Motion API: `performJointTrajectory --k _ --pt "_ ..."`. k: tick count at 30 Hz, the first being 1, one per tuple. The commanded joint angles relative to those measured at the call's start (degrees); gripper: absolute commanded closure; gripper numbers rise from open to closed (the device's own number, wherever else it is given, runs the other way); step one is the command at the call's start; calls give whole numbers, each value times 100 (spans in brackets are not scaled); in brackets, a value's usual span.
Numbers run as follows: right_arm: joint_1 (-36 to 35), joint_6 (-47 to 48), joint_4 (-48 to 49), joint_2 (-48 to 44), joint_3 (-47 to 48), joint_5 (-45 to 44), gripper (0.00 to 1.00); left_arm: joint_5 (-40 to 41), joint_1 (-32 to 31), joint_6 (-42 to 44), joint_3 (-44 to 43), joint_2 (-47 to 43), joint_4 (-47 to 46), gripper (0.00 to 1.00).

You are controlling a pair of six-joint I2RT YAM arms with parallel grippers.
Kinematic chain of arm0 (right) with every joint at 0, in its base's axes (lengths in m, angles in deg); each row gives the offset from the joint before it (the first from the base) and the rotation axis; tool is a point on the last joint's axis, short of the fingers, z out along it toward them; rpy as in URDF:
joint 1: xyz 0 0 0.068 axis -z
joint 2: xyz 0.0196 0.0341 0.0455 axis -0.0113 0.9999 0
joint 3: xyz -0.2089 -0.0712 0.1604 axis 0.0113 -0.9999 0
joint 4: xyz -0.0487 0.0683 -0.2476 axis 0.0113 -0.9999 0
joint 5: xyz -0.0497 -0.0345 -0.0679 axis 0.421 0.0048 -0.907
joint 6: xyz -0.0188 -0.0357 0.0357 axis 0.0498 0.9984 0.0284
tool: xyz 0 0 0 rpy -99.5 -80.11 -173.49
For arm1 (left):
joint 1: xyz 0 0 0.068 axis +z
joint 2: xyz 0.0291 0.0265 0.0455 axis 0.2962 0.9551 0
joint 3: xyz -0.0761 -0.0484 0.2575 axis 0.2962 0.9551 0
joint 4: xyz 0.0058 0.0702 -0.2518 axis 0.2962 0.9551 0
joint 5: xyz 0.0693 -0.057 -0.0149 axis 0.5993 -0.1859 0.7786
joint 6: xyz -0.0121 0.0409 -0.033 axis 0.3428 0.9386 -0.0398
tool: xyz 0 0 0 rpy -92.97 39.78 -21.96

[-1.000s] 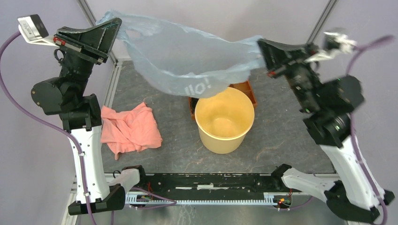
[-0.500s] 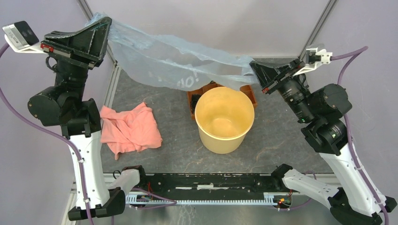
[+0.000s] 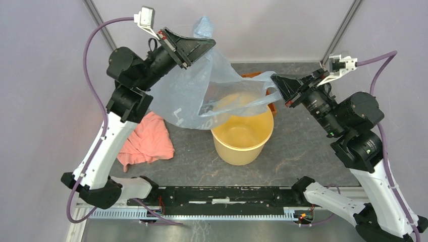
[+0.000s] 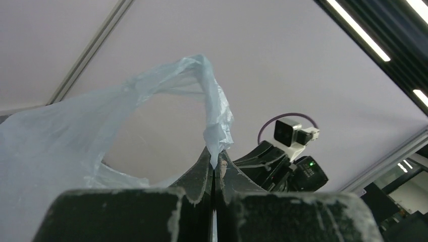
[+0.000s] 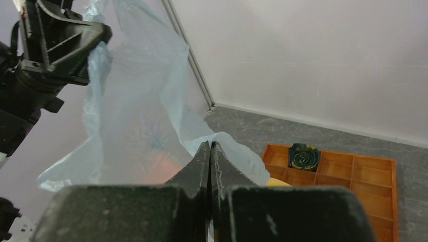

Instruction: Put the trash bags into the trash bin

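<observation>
From above: note the left claw (image 3: pixel 209 44) pinched shut on the top edge of the pale blue trash bag (image 3: pixel 184 98), and the right claw (image 3: pixel 276 81) clamped on a twisted tail of the same film. Find the bag slung in the air between them, sagging over the far-left rim of the yellow-tan bucket (image 3: pixel 242 146) at mid-surface, not yet inside. Bring both claws together over the bucket mouth, lower the belly of the film well past the rim, and only then let go; expect ballooning and spill-over otherwise. Mind the smooth tapered walls and wide round rim, the speckled dark grey surface (image 3: pixel 303 146), and the crumpled salmon-pink cloth (image 3: pixel 151 143) towards the left edge.

From the left wrist: see the left claw (image 4: pixel 214 169) shut tight on a thin wrinkled ridge of trash bag (image 4: pixel 75 136); limp, translucent, creased film, arching up and over.

From the right wrist: see the right claw (image 5: pixel 209 151) closed on a gathered strand of trash bag (image 5: pixel 136 111). Beyond, towards the far edge, spot a rigid orange compartmented tray (image 5: pixel 363 181), square-celled, with a dark coiled item (image 5: pixel 304 156) in one far cell. Avoid snagging film there.
</observation>
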Motion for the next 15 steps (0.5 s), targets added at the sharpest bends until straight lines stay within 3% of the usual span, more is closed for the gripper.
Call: performJointTrajectory --k 1,7,15 --pt "3 -137 -364 -114 422 388 100 63 -259 838 -453 -197 158 98" --pt "5 -72 -535 -298 664 908 100 -347 -611 596 -1494 366 1 98" --pt "6 492 -888 -627 532 188 100 227 -1512 812 -1310 789 -454 98"
